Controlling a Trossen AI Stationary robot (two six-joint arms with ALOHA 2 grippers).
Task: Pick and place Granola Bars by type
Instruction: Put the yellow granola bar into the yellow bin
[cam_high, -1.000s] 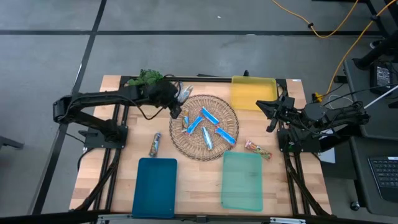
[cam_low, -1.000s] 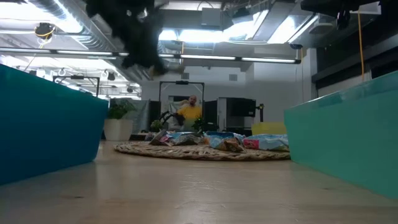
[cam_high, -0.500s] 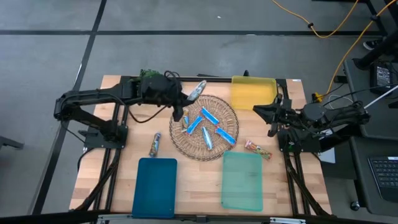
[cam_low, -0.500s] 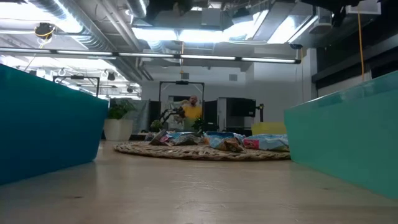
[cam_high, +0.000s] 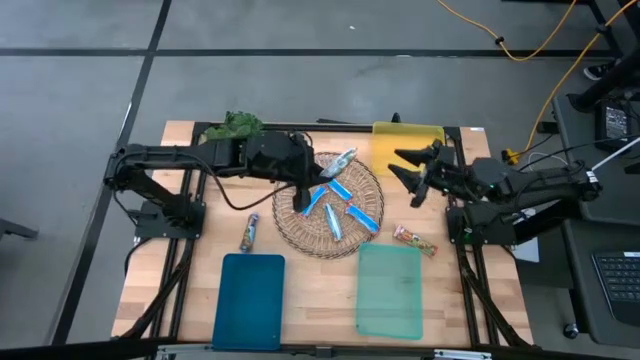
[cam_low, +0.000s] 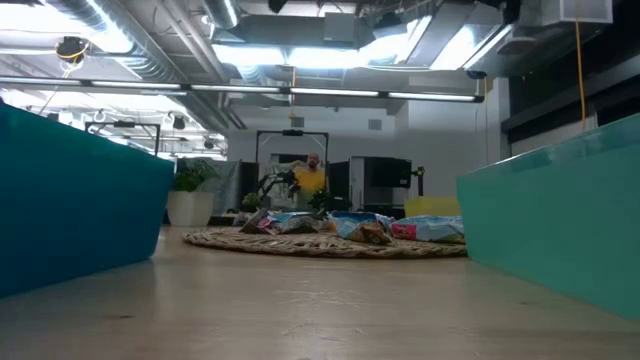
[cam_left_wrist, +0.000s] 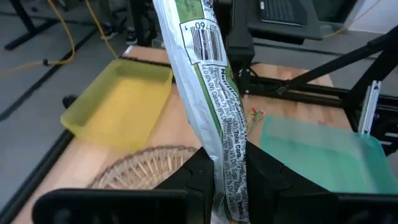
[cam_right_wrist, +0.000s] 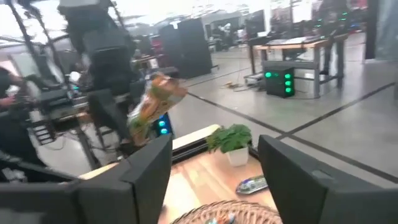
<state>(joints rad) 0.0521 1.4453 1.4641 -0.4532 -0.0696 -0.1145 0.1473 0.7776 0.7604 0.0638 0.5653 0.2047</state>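
Note:
My left gripper (cam_high: 325, 172) hangs over the far part of the round wicker basket (cam_high: 300, 235), shut on a silvery granola bar with green print (cam_left_wrist: 205, 93). The same bar (cam_high: 344, 160) points toward my right gripper (cam_high: 408, 174), which stands open a little to the bar's right, in front of the yellow tray (cam_high: 408, 145). The right wrist view shows the bar (cam_right_wrist: 152, 106) ahead of the open fingers. Several blue bars (cam_high: 335, 205) lie in the basket. One silvery bar (cam_high: 250, 232) and one orange-brown bar (cam_high: 414, 238) lie on the table. My left gripper pinches the silvery bar near one end (cam_left_wrist: 231, 177) between its two fingers, on the flat faces of the wrapper. The rest of the bar sticks out past the fingertips toward the table's right. It is lifted clear above the basket.
A blue tray (cam_high: 248, 300) and a green tray (cam_high: 390, 290) lie at the near edge, left and right. A leafy green sprig (cam_high: 235, 125) stands at the far left. Black frame rails run along the table's sides.
My left gripper has gone up and toward the table's right with the silvery bar, from the basket's far-left rim to above its far part. My right gripper has moved toward the basket and opened.

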